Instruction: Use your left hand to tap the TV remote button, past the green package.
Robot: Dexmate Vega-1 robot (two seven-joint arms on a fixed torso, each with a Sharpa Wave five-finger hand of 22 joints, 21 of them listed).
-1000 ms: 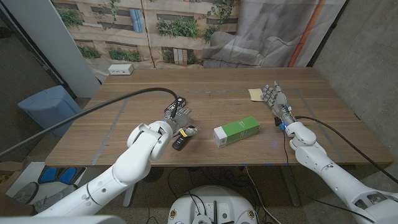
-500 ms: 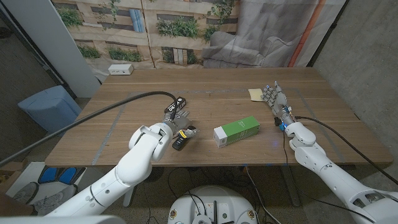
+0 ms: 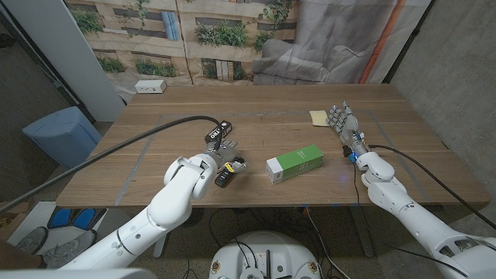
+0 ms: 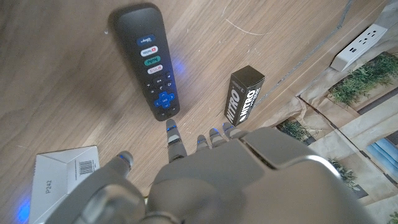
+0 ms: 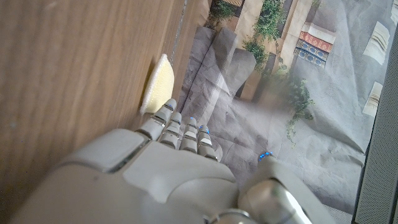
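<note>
The dark TV remote [image 4: 149,59] with coloured buttons lies on the wooden table [image 3: 155,116]; its near end [image 3: 222,180] shows just below my left hand [image 3: 223,160]. My left hand [image 4: 205,174] hovers over it with fingers extended and holds nothing. One fingertip [image 4: 172,129] sits just off the remote's end, by the blue pad; whether it touches, I cannot tell. The green package [image 3: 295,163] lies to the right of the remote, its white barcode end [image 4: 65,171] facing the hand. My right hand [image 3: 343,124] stands open at the table's right side.
A black box [image 3: 218,132] lettered NITRO [image 4: 244,93] lies just beyond the left hand. A yellow pad [image 3: 318,117] [image 5: 158,90] lies by my right hand [image 5: 174,174]. A white power strip [image 3: 150,86] sits at the far left edge. A blue bin [image 3: 58,136] stands left of the table.
My left hand has lowered slightly over the remote. The right hand, package and boxes have not moved.
</note>
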